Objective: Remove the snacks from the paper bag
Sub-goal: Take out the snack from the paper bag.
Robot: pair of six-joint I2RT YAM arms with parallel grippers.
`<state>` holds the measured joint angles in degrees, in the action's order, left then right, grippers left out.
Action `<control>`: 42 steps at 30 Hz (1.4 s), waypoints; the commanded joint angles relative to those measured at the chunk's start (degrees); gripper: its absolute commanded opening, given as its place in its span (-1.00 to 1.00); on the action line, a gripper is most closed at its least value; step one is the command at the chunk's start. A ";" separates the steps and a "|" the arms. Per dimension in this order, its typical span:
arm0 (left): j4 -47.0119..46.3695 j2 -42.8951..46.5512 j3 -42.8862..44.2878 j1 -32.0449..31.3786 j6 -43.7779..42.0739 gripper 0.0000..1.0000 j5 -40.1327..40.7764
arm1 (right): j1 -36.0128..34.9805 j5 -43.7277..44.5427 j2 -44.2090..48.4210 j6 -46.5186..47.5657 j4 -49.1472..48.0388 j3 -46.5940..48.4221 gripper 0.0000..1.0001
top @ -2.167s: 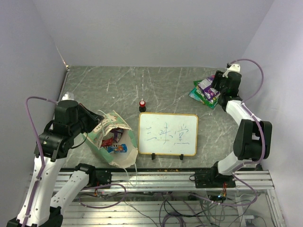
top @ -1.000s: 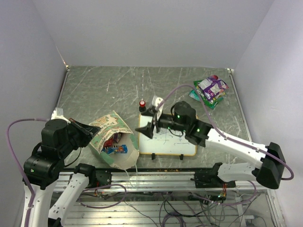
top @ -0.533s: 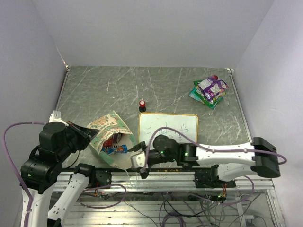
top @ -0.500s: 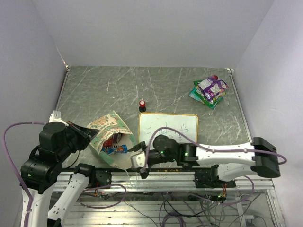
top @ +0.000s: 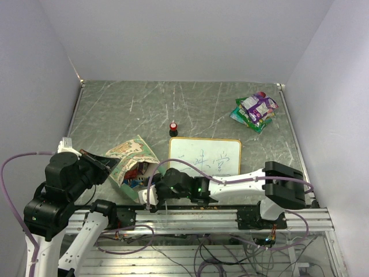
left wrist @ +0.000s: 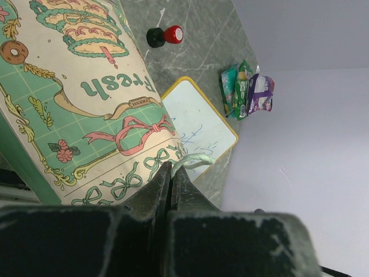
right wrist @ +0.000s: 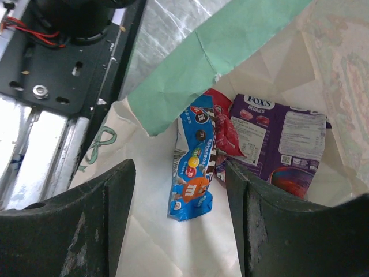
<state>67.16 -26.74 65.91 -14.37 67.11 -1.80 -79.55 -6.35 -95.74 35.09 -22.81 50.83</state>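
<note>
The paper bag [top: 134,151] lies on its side near the front left, its mouth facing the near edge. My left gripper [left wrist: 170,167] is shut on the bag's white string handle [left wrist: 194,157]. In the top view the left gripper [top: 108,164] sits at the bag's left rim. My right gripper [right wrist: 180,173] is open inside the bag's mouth. Its fingers [right wrist: 109,213] straddle a blue snack packet [right wrist: 193,190] without touching it. A red packet [right wrist: 222,127] and a purple packet [right wrist: 279,138] lie just behind. More snacks [top: 254,109] are piled at the far right.
A wood-framed whiteboard [top: 204,158] stands right of the bag, with my right arm [top: 230,186] stretched along its near side. A small red-topped black knob [top: 173,127] stands behind the board. The metal base rail [top: 230,216] runs along the near edge.
The right arm has swung from the snack pile at the far right, over the whiteboard, down to the bag's mouth. Its jaws have stayed about as wide. The left gripper still holds the handle.
</note>
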 commanded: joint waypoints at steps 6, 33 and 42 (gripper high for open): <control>-2.36 -0.75 -0.76 -0.22 -0.72 -0.86 -3.17 | 1.18 6.38 -7.91 -3.10 -8.01 3.63 0.28; -1.15 -0.28 0.45 -0.22 0.31 -0.86 -2.52 | 2.81 8.09 -17.59 -8.37 -3.44 11.31 -0.34; -0.46 0.26 0.71 -0.22 0.71 -0.86 -1.75 | 2.82 8.94 -16.03 -8.06 -2.16 11.91 -0.56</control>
<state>66.32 -27.22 65.56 -14.37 67.51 -4.05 -76.93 1.67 -112.40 27.38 -25.52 61.39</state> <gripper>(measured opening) 0.072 0.233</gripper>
